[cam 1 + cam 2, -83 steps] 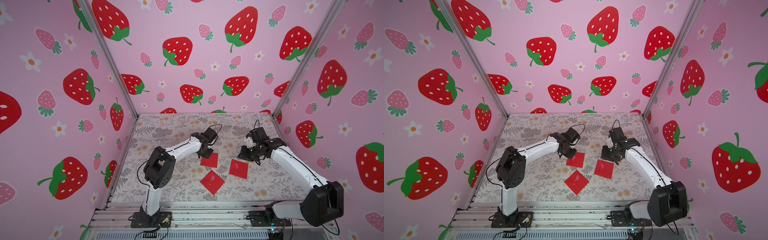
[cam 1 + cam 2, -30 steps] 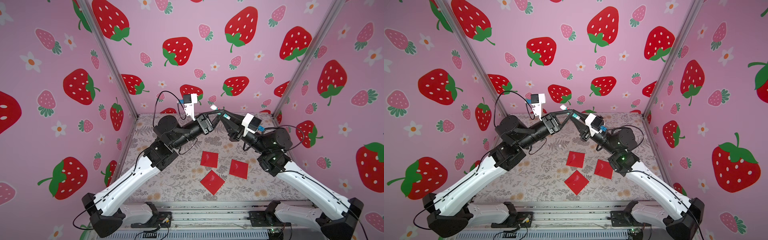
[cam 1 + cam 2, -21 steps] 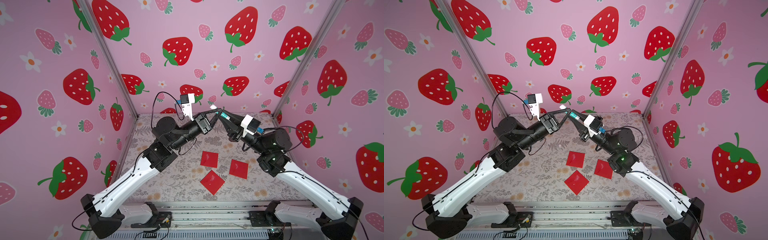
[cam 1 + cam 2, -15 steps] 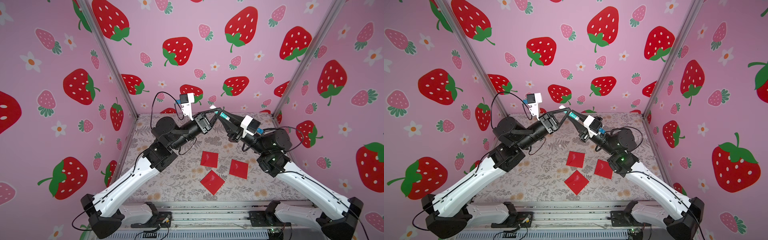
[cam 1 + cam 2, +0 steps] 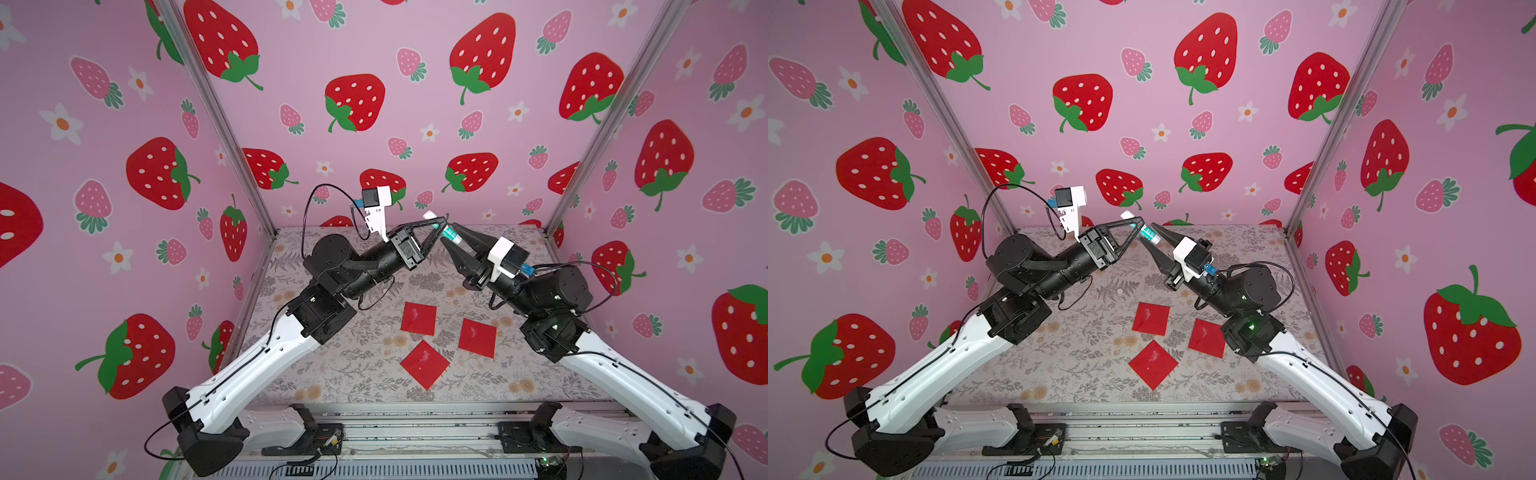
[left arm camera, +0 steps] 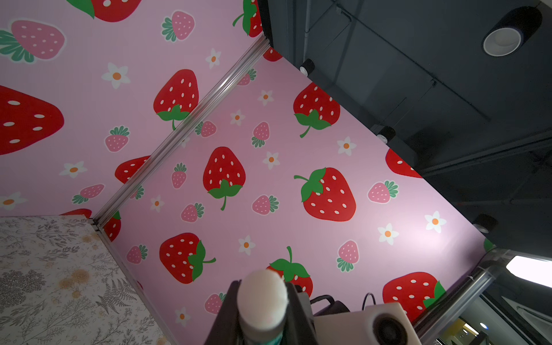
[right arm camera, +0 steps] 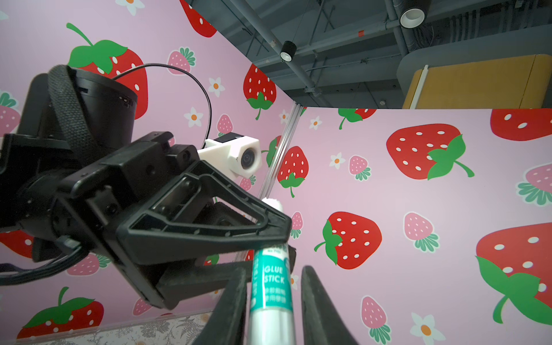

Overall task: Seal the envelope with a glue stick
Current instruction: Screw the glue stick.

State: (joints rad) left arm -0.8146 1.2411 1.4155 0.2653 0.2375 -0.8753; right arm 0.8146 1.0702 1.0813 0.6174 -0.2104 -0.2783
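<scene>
Wide view first: strawberry-print walls (image 5: pixel 374 50) box in the floral table mat (image 5: pixel 332 374), and both arms are up off it. The left arm (image 5: pixel 257 370) climbs from its base and the right arm (image 5: pixel 623 382) mirrors it. The two claws meet tip to tip, high over the middle of the mat.

Well below the claws, three red squares lie flat on the mat. The first envelope (image 5: pixel 419 318) is almost straight beneath the meeting point. The second envelope (image 5: pixel 478 338) sits under the right claw's wrist. The third envelope (image 5: pixel 424 364) is further back toward the bases, and none of them touches a claw.

Now the claws. The left claw (image 5: pixel 1137 224) is clamped on the glue stick (image 5: pixel 451 235). In the left wrist view its two dark fingers press the white cap (image 6: pixel 263 298) from either side.

The right claw (image 7: pixel 274 274) has the teal-labelled body between its fingers, with one finger close against the label. A sliver of pink wall shows between the stick and the other finger, so those jaws stand slightly parted rather than squeezing.

The stick bridges the two claws at a tilt. Its cap end pokes out past the left claw's fingertips and its body runs down into the right claw. The words GLUE STICK read plainly on the label (image 7: pixel 273 274) in the right wrist view.
</scene>
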